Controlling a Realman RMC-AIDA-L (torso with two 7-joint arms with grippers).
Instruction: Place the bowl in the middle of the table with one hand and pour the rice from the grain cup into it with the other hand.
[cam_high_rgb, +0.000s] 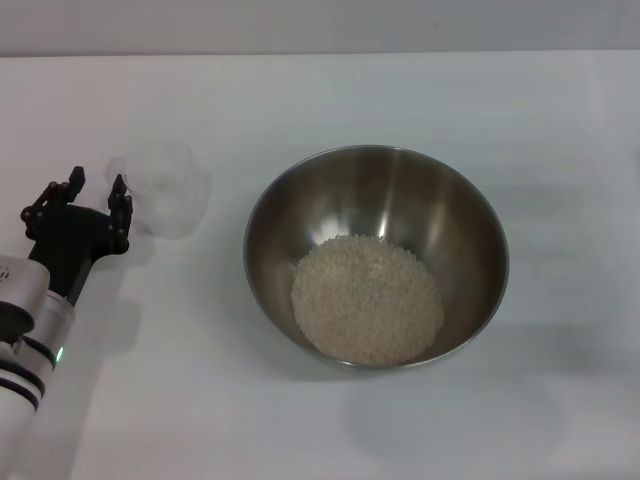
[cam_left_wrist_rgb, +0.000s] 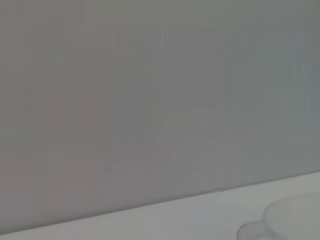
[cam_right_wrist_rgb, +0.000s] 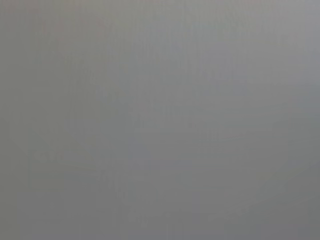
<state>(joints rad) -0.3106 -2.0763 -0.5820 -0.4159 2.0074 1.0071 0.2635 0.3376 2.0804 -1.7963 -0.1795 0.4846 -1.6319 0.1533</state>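
I see the bowl (cam_high_rgb: 377, 256) in the middle of the table (cam_high_rgb: 320, 100) with the rice (cam_high_rgb: 367, 298) heaped inside it. My left gripper (cam_high_rgb: 95, 197) is near the left edge, fingers spread apart and holding nothing, just beside the grain cup (cam_high_rgb: 160, 187), which stands by itself

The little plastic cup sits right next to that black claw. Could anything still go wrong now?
Possibly. The left gripper has its fingers open right beside the grain cup, so a careless arm move could knock the light cup over or shove it along the table. The rice already lies in the bowl, which looks safe.
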